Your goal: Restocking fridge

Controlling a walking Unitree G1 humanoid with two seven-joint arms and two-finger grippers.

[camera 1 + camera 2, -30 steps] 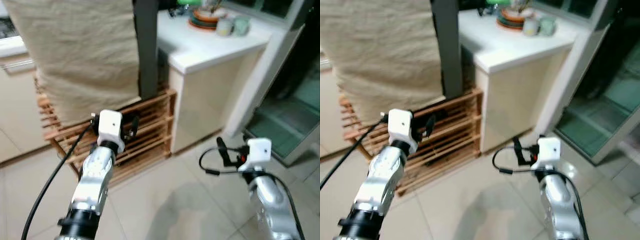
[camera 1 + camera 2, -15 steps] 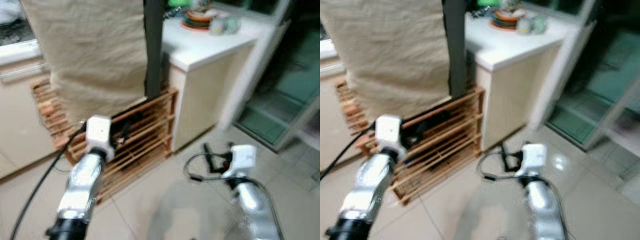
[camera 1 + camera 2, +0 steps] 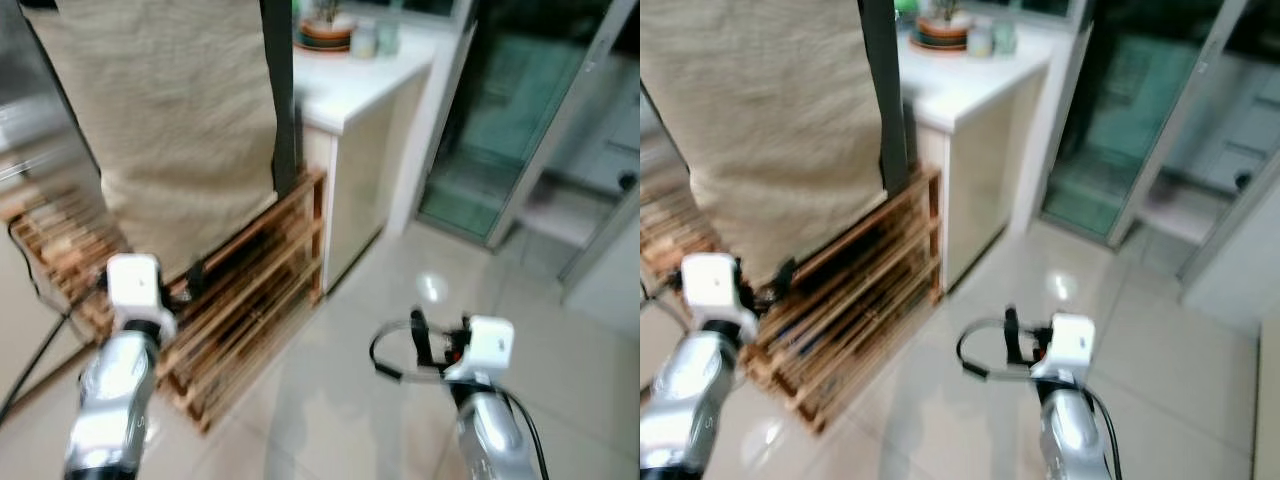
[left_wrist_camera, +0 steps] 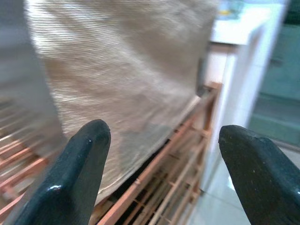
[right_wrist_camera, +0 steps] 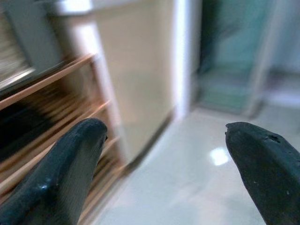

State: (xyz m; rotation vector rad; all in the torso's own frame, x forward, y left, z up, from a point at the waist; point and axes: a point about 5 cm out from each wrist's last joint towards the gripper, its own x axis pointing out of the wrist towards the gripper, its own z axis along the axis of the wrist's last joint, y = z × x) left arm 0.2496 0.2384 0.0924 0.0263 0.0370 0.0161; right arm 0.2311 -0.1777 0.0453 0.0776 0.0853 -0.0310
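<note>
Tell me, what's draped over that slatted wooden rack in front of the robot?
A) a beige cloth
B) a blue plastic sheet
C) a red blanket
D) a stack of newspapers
A: a beige cloth with a coarse weave hangs down over the top of the wooden rack, whose lower slats show beneath its hem; the left wrist view shows the same fabric close up.

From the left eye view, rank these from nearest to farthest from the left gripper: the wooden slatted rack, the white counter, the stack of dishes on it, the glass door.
1. Wooden slatted rack: right by the left gripper, low on the floor.
2. White counter: beyond the rack, to the right.
3. Stack of dishes: at the counter's far end.
Glass door: far right; too close to call against the dishes.
</note>
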